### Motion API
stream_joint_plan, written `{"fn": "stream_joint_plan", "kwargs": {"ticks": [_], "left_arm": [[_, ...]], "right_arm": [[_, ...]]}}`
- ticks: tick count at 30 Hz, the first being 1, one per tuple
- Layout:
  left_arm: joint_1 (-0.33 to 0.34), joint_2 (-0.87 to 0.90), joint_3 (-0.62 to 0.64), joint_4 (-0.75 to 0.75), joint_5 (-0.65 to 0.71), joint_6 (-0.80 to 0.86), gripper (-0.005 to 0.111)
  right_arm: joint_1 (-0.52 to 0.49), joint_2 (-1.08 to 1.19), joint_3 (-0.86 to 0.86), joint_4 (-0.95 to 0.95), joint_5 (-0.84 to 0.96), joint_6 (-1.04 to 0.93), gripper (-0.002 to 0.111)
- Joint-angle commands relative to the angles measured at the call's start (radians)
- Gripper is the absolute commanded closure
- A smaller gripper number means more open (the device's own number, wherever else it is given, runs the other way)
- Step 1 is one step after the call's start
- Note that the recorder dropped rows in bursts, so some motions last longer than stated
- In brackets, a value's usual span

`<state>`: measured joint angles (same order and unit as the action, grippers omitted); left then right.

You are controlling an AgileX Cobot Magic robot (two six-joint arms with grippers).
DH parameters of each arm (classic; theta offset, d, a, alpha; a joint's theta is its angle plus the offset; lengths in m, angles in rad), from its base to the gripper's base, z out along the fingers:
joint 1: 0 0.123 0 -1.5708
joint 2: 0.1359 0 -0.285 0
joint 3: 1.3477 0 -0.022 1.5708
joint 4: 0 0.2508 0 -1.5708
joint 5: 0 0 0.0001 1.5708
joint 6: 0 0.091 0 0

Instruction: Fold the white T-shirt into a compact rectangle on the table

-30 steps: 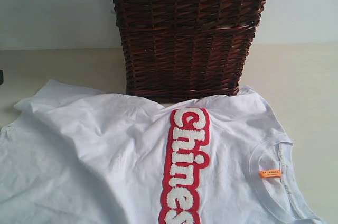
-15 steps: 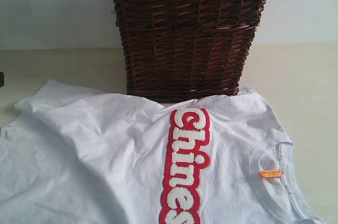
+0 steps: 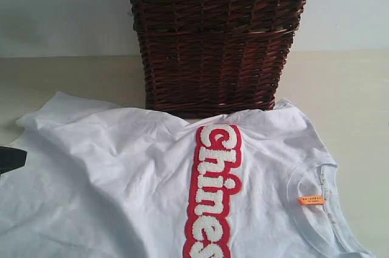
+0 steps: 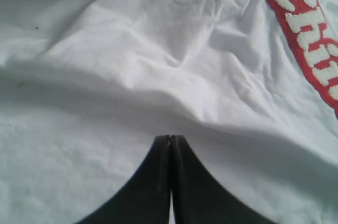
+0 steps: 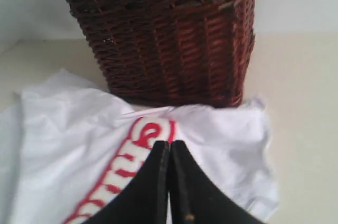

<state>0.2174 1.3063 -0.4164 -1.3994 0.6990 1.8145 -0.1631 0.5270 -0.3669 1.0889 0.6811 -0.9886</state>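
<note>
The white T-shirt (image 3: 121, 167) lies spread and wrinkled on the table (image 3: 346, 100), its red-outlined fuzzy letters (image 3: 216, 185) running down the middle and an orange neck tag (image 3: 310, 199) at the collar on the right. My left gripper (image 4: 170, 138) is shut with nothing between its fingers, low over the plain cloth of the T-shirt (image 4: 158, 65). A dark part of that gripper (image 3: 12, 159) shows at the left edge of the exterior view. My right gripper (image 5: 169, 143) is also shut and empty, held high off to the right of the letters (image 5: 153, 131). It is out of the exterior view.
A tall dark brown wicker basket (image 3: 216, 39) with a lace rim stands right behind the shirt, and the shirt's upper edge touches its base. Bare beige table lies to the right of the shirt (image 5: 301, 129) and at the far left (image 3: 61, 75).
A dark part of my left gripper has come into the exterior view at the left edge, over the shirt. The shirt itself has not moved.
</note>
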Motion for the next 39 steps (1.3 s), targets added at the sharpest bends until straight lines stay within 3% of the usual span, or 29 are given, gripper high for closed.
{"fn": "stream_joint_plan", "kwargs": {"ticks": [1, 4, 7, 14, 16, 20, 23, 26, 29, 33, 36, 39], "left_arm": [[0.001, 0.049, -0.001, -0.033, 0.013, 0.040, 0.107], [0.001, 0.083, -0.001, -0.033, 0.013, 0.165, 0.107], [0.001, 0.112, -0.001, -0.033, 0.013, 0.285, 0.107], [0.001, 0.174, -0.038, -0.026, -0.050, 0.284, 0.106], [0.001, 0.208, -0.077, -0.026, -0.067, 0.284, 0.103], [0.001, 0.267, -0.144, -0.012, -0.062, 0.284, 0.084], [0.001, 0.324, -0.168, 0.167, -0.103, 0.284, 0.071], [0.001, 0.383, -0.167, 0.355, -0.163, 0.284, 0.071], [0.001, 0.433, -0.167, 0.394, -0.236, 0.284, 0.080], [0.001, 0.540, -0.179, 0.394, -0.338, 0.284, 0.107], [0.001, 0.567, -0.179, 0.394, -0.295, 0.276, 0.107], [0.001, 0.565, -0.179, 0.396, -0.283, 0.276, 0.107]], "right_arm": [[0.000, 0.156, -0.110, -0.018, -0.112, -0.637, 0.107], [0.000, 0.254, -0.121, -0.056, -0.151, -0.800, 0.098], [0.020, 0.374, -0.111, -0.092, -0.140, -0.787, 0.090], [0.090, 0.665, -0.109, -0.092, -0.103, -0.790, 0.080], [0.115, 0.730, -0.109, -0.024, -0.112, -0.841, 0.071], [0.156, 0.799, -0.119, 0.181, -0.115, -0.901, 0.056], [0.170, 0.831, -0.119, 0.188, -0.139, -0.905, 0.057], [0.170, 0.857, -0.119, 0.187, -0.139, -0.933, 0.057], [0.170, 0.892, -0.121, 0.192, -0.171, -0.949, 0.057], [0.170, 0.977, -0.121, 0.192, -0.187, -0.943, 0.057], [0.170, 1.019, -0.121, 0.192, -0.199, -0.915, 0.061], [0.170, 1.076, -0.121, 0.184, -0.207, -0.915, 0.083]]}}
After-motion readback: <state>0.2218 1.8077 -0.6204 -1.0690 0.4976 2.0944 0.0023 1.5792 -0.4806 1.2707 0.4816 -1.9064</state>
